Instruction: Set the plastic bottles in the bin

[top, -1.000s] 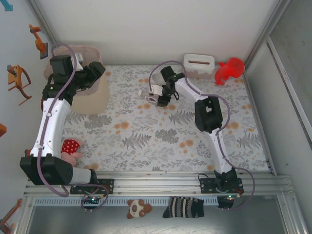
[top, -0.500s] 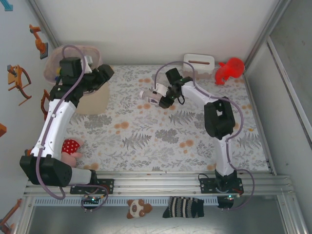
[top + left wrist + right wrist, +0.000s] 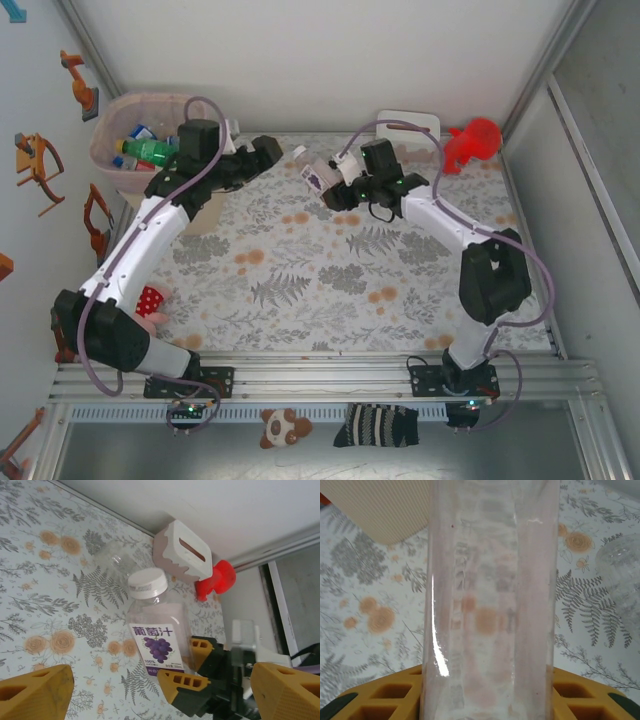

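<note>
The bin (image 3: 108,150) holds several bottles, among them a green bottle (image 3: 152,151) and a blue-labelled bottle (image 3: 137,131). Just right of the bin, the left gripper (image 3: 268,150) hangs over the flowered cloth (image 3: 300,290), its jaws wide apart and gripping nothing. Right of that, farther from the bin, a juice bottle (image 3: 159,637) with a white cap and a purple grape label is held up off the cloth, cap tilted back toward the bin and close to the left gripper. The right gripper (image 3: 332,187) is clamped on this bottle's lower half, one yellow finger (image 3: 395,700) on each side. An empty clear bottle (image 3: 116,560) lies on the cloth beyond it. Farther right, well away from the bin, sit a tissue box (image 3: 408,126) and a red toy (image 3: 470,143).
</note>
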You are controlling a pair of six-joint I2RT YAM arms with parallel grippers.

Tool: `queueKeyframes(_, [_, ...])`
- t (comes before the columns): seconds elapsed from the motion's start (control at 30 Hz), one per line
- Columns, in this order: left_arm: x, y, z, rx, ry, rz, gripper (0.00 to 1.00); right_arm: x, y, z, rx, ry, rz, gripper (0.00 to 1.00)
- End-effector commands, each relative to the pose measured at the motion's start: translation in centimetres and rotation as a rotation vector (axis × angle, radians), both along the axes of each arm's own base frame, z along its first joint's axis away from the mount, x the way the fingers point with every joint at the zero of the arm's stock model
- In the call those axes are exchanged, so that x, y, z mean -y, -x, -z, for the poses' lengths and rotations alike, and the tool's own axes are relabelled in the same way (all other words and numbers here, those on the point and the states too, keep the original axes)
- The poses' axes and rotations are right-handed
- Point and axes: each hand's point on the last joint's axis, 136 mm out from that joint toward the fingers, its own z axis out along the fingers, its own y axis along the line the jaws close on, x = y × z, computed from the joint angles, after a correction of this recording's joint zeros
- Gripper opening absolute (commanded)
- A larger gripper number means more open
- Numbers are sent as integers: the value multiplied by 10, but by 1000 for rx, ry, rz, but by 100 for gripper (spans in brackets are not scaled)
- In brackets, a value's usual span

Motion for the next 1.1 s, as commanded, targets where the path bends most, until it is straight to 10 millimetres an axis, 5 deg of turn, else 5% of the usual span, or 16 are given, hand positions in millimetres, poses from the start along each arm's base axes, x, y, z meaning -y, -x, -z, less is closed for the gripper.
queueKeyframes(0.0, [15,-5,-8,37,14,8,92,-11,6,-46,35,-159,24,33])
queueKeyframes(0.5, [88,-2,-2,12,105,163,92,-23,31,-94,75,-263,-41,33])
queueKeyframes(1.07, [101,0,7,-13,114,181,77,-23,39,-102,72,-289,-60,33])
